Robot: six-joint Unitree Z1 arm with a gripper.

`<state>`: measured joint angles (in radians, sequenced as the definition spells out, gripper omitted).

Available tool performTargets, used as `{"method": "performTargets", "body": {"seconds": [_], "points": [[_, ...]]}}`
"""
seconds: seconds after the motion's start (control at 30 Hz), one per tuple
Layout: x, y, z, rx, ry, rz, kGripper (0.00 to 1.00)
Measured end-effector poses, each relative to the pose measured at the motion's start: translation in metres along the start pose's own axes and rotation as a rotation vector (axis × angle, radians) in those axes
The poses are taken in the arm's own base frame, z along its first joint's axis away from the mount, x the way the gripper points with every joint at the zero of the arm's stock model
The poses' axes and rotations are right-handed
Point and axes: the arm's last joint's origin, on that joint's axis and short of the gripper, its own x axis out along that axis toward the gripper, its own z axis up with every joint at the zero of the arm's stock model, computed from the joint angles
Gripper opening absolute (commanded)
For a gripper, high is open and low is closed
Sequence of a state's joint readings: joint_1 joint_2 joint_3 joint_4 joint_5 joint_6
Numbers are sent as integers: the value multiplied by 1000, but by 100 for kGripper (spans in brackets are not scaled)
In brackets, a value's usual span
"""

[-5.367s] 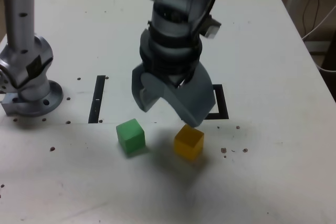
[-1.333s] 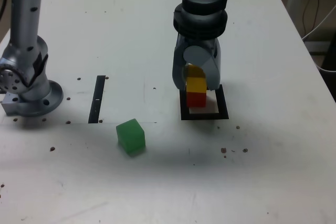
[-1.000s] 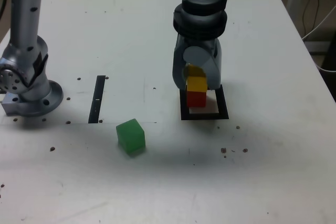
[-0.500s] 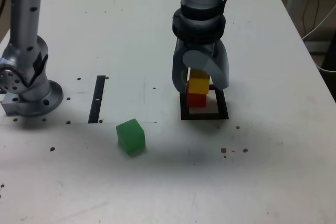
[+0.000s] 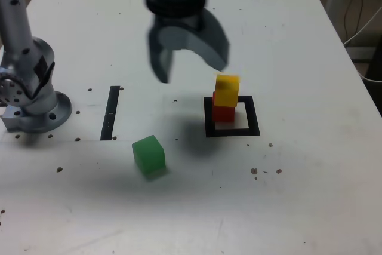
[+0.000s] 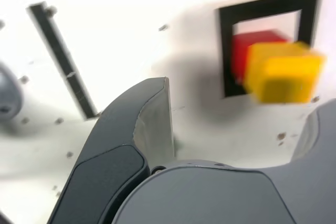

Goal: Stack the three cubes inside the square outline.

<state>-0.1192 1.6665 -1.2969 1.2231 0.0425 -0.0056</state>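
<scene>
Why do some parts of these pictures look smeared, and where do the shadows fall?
In the exterior view the gripper is motion-blurred while the green cube and the table stay sharp; a soft dark shadow lies on the table beside the square outline. In the wrist view the yellow cube is smeared over the red cube, and the near fingers look oversized.

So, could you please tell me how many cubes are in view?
3: the red cube sits inside the square outline, the yellow cube is stacked on it, and the green cube lies apart on the table.
</scene>
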Motion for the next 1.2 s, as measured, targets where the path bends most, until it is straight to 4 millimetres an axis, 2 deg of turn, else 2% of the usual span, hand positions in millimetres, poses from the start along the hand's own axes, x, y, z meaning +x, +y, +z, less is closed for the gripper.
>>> {"method": "performTargets", "body": {"seconds": [0.23, 0.43, 0.77, 0.93, 1.2], "points": [[-12, -25, -54, -113, -31, -24, 99], [-3, -43, -63, -216, 14, -20, 99], [24, -85, -43, -394, 166, -6, 100], [28, -94, -40, -364, 186, -28, 100], [54, -97, -39, -345, 190, -44, 100]]}}
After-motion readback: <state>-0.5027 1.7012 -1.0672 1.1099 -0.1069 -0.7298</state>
